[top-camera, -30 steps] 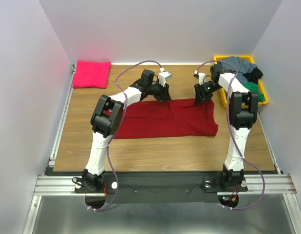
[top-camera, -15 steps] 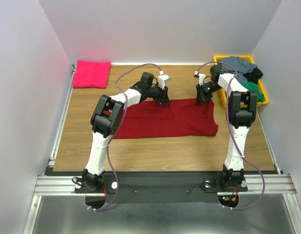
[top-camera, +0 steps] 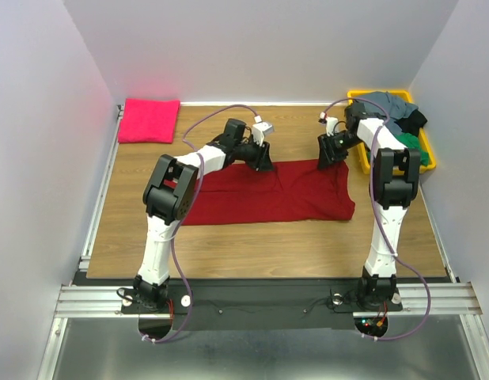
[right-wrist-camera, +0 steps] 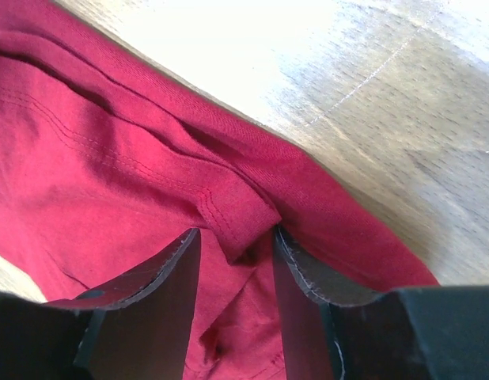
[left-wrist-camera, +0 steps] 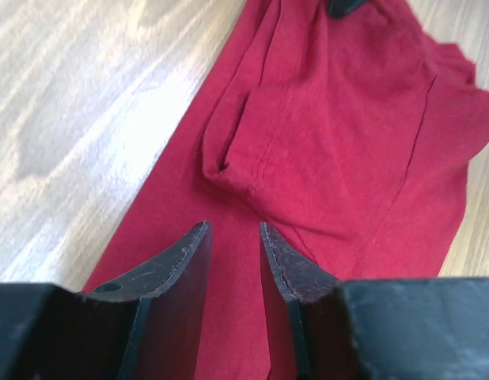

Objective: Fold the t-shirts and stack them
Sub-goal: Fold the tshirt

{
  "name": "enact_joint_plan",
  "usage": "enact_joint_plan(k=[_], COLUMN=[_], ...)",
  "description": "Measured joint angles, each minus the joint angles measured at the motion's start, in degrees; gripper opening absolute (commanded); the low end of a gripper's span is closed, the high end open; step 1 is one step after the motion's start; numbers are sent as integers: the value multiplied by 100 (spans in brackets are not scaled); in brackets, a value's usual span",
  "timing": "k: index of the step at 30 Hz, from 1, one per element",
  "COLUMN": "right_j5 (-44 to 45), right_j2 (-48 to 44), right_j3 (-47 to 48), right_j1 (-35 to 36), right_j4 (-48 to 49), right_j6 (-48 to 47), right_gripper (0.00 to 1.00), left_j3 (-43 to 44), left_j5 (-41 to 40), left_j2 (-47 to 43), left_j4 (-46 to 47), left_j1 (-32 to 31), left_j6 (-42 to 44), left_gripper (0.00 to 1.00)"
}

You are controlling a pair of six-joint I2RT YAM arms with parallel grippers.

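Room and surface: pale plain walls are seen on three sides of a wooden table (top-camera: pixel 252 237), viewed from above and behind two white arms
Crimson t-shirt (top-camera: pixel 268 194): laid flat at mid-table as a long band, with its long axis running left to right
Pink t-shirt (top-camera: pixel 148 120): folded into a square and set at the far left corner, well apart from the crimson one
Yellow bin (top-camera: pixel 429 154): placed at the far right edge and heaped with grey, green and black shirts (top-camera: pixel 391 107)
Left gripper (top-camera: pixel 264 158): lowered over the band's far edge, near its middle; in the wrist view (left-wrist-camera: pixel 233 229) the jaws are parted by a narrow gap and nothing is held, with a puckered sleeve fold just beyond the tips
Right gripper (top-camera: pixel 327 154): lowered over the far right corner; in the wrist view (right-wrist-camera: pixel 236 233) the jaws are parted narrowly and a folded hem lies at the gap, apparently not pinched
Deciding relation: both grippers are set along the far long edge, so the cloth lies entirely to their near side; the right corner is nearer the right arm
Step judged: the far edge seems about to be pinched at two spots
Risk judged: only the top layer may be caught
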Motion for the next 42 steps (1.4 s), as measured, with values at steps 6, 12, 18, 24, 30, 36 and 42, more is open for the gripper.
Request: enact_joint_plan(k=[6, 12, 18, 24, 30, 36, 42], right_j5=[-122, -166, -175, -166, -136, -131, -136], right_j2=[35, 162, 284, 286, 286, 286, 284], right_j3=[299, 673, 680, 664, 662, 662, 647], right_j1=[0, 0, 0, 0, 0, 0, 0], right_j4=[-7, 42, 35, 37, 35, 35, 28], right_j6=[236, 378, 422, 424, 402, 367, 262], right_gripper=[45, 29, 39, 36, 23, 6, 1], left_j3=[46, 208, 227, 236, 396, 531, 695], left_j5=[55, 63, 46, 0, -168, -278, -278], left_j2=[-4, -2, 0, 9, 140, 367, 551], left_j4=[70, 109, 109, 105, 66, 42, 26], left_j1=[-46, -153, -166, -175, -229, -271, -275], left_j6=[-153, -214, -229, -232, -232, -236, -275], left_gripper=[43, 43, 45, 45, 45, 40, 15])
